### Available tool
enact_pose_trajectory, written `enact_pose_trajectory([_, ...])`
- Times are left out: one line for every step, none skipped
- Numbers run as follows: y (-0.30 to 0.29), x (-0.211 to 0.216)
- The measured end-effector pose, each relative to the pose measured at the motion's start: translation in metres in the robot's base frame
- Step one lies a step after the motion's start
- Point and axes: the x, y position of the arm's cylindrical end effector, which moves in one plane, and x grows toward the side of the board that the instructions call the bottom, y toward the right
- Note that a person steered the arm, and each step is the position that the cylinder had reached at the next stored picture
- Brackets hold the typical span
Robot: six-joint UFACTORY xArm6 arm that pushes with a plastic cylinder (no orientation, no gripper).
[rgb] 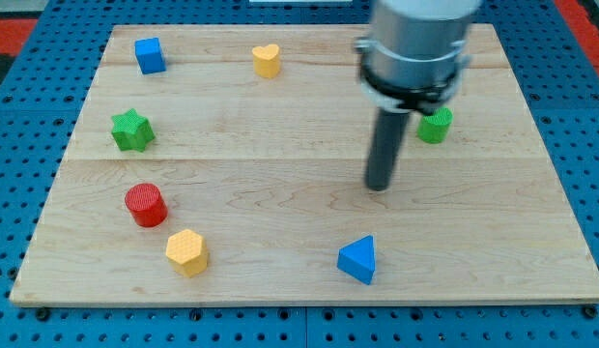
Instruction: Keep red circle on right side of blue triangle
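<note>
Left of the blue triangle sits your red circle; my tip, clawless and holding nothing, is behind the triangle, touching neither.

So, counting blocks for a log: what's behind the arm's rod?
A green block shows at the rod's right, partly covered by the arm, its shape unclear. My tip rests on bare board.

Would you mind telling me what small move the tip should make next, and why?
Probably slide my tip toward the view's left, beyond the red circle. The circle sits at the view's left and the blue triangle right of it, so it must be pushed rightward past the triangle.
</note>
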Motion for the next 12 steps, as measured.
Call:
enact_pose_trajectory([-0.077,0.000])
enact_pose_trajectory([-0.156,-0.001])
enact_pose_trajectory([-0.248,-0.027])
enact_pose_trajectory([-0.301,-0.037])
enact_pose_trajectory([-0.311,-0.003])
enact_pose_trajectory([-0.220,-0.003])
enact_pose_trajectory([-0.158,-0.009])
enact_pose_trajectory([-0.252,-0.014])
enact_pose_trajectory([-0.312,0.020])
enact_pose_trajectory([-0.237,0.027])
enact_pose_trajectory([-0.131,0.026])
enact_pose_trajectory([-0.199,0.027])
